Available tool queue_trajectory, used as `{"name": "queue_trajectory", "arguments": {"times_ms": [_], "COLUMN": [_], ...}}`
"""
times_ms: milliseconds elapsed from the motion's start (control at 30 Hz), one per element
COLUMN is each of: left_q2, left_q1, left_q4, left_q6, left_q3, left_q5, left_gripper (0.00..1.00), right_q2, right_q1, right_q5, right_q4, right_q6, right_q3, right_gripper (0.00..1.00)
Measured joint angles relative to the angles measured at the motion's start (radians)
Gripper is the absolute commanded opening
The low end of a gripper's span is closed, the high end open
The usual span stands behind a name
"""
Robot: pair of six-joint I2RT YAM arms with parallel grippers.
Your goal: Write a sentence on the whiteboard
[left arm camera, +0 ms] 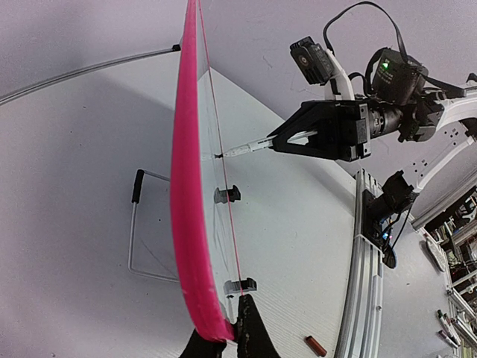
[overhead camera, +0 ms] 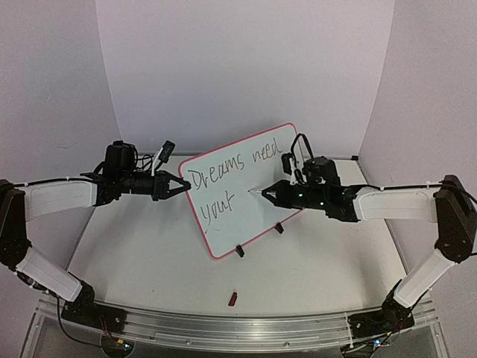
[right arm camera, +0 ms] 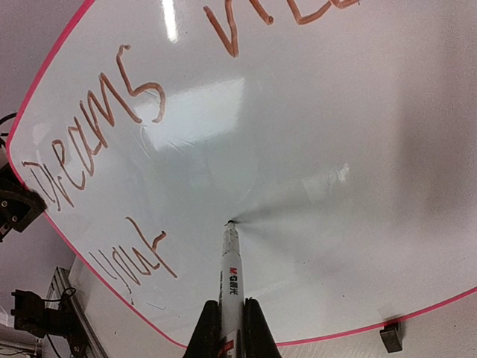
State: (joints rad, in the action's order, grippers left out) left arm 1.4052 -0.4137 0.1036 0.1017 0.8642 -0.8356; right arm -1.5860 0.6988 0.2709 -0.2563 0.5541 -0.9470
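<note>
Top external view showed the whiteboard (overhead camera: 238, 224) standing tilted on the bench (overhead camera: 149, 253) between the two arms. It rested on its two black clip feet (overhead camera: 240, 250), its written face turned toward the right fingers (overhead camera: 268, 194). The left fingers (overhead camera: 176, 185) were pinched together on the board's pink frame at the edge nearest them, and the left wrist view confirmed that clamp. The right fingers were shut around a marker (right arm camera: 229, 268), which stuck straight out ahead of them with its tip touching the white surface.

On the board I could read "Dreams need" along the upper line and "your" below it. The tip sat just past the end of "your", on bare board, so I judged the job roughly halfway or a little more: three words down, and the sentence plainly unfinished, with at least one word left to follow "your". Plenty of blank space remained beyond the tip.

A small red piece (overhead camera: 232, 299), perhaps the marker's cap, lay on the bench well below both sets of fingers.
</note>
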Motion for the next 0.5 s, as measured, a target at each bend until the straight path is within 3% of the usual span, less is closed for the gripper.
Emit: {"name": "queue_trajectory", "arguments": {"times_ms": [500], "left_q2": [0.0], "left_q1": [0.0], "left_q4": [0.0], "left_q6": [0.0], "left_q3": [0.0], "left_q5": [0.0], "left_gripper": [0.0], "right_q2": [-0.011], "right_q1": [-0.001], "right_q5": [0.03], "right_q4": [-0.036], "right_q6": [0.001], "right_q3": [0.0], "right_gripper": [0.0]}}
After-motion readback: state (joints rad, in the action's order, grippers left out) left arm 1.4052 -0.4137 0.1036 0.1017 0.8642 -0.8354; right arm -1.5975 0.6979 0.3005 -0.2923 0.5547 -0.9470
